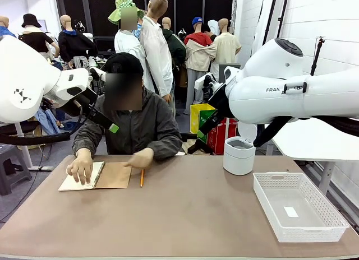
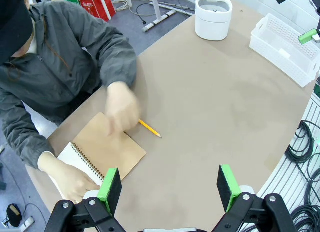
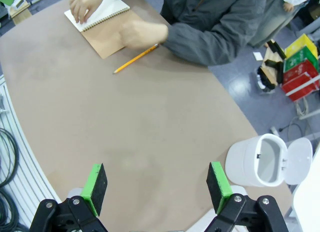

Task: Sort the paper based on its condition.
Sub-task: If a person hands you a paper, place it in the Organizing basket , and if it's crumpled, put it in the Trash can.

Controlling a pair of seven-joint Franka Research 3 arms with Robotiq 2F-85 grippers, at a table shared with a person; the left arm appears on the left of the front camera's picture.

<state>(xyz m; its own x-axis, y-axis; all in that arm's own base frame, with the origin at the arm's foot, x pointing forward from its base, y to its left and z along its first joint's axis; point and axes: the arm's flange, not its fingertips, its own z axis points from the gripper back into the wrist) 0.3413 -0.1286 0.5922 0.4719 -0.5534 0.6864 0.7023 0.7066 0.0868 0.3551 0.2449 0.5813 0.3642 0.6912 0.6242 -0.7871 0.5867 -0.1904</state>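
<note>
The paper is out of view as loose sheets. At the far left of the table lies a spiral notebook (image 1: 95, 176) (image 2: 107, 152) (image 3: 97, 19), open, with its brown cover folded out. One of the person's hands (image 1: 81, 167) presses on its white page. The other hand (image 1: 141, 158) hovers blurred over the cover. My left gripper (image 2: 170, 189) is open high above the table, with nothing between its green pads. My right gripper (image 3: 157, 184) is also open and empty, high over the table, right of its middle.
A yellow pencil (image 1: 141, 177) (image 2: 150, 128) (image 3: 136, 58) lies right of the notebook. A white lidded bin (image 1: 239, 155) (image 3: 260, 162) stands open at the far right. A white mesh basket (image 1: 312, 233) (image 2: 280, 49) sits at the near right with a tiny white slip (image 1: 290, 211) inside.
</note>
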